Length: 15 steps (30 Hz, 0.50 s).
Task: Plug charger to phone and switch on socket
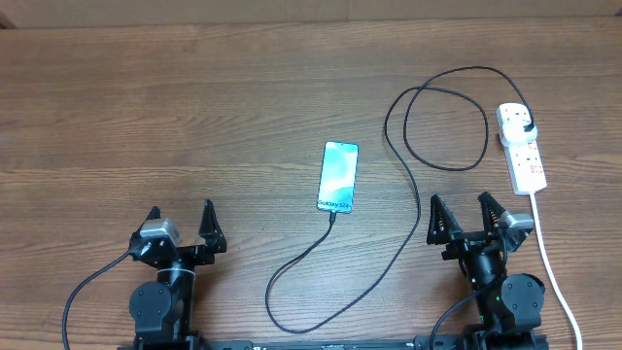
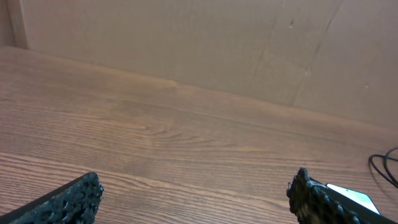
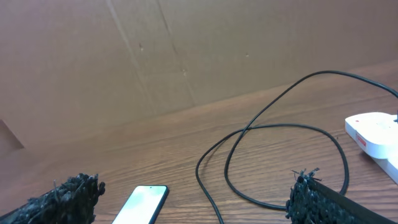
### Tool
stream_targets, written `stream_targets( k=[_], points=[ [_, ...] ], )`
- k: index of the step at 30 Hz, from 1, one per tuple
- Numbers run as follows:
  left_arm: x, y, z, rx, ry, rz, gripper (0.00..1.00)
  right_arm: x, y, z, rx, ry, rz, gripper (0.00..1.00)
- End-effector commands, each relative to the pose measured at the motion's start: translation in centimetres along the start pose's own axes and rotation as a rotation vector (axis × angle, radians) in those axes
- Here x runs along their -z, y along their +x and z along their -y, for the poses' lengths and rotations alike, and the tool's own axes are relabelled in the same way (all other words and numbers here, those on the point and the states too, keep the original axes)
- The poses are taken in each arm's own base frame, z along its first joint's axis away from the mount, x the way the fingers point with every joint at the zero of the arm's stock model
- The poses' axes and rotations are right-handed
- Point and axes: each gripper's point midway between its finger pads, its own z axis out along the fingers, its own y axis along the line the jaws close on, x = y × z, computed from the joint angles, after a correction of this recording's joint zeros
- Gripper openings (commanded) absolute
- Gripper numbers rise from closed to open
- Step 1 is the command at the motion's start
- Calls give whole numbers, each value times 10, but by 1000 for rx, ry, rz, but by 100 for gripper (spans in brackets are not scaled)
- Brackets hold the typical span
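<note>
The phone (image 1: 337, 177) lies face up mid-table, its teal screen lit. The charger (image 1: 418, 146), a thin black cable, runs from a black plug (image 1: 526, 126) in the far end of the socket (image 1: 524, 156), loops across the wood, curls near the front edge and meets the phone's near end; I cannot tell whether its tip is seated. My left gripper (image 1: 180, 219) stands open at the front left, my right gripper (image 1: 459, 204) open at the front right. Both hold nothing. The right wrist view shows the phone (image 3: 144, 202), charger (image 3: 280, 127) and socket (image 3: 373, 134) ahead of the right gripper (image 3: 193, 190).
The socket's thick white cord (image 1: 550, 262) runs toward the front edge past the right arm. A brown board wall (image 2: 186, 43) backs the table. In the left wrist view the left gripper (image 2: 196, 190) faces bare wood, with the phone (image 2: 356, 196) at the right edge.
</note>
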Motion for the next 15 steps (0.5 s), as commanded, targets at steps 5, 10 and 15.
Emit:
stream_targets(
  k=[5, 10, 15],
  points=[
    [0, 0, -2, -23, -7, 7, 99, 0, 2, 2, 120, 10, 4, 100],
    [0, 0, -2, -23, -7, 7, 99, 0, 2, 2, 163, 11, 3, 100],
    [0, 0, -2, -22, -7, 7, 99, 0, 2, 2, 170, 11, 3, 100]
  ],
)
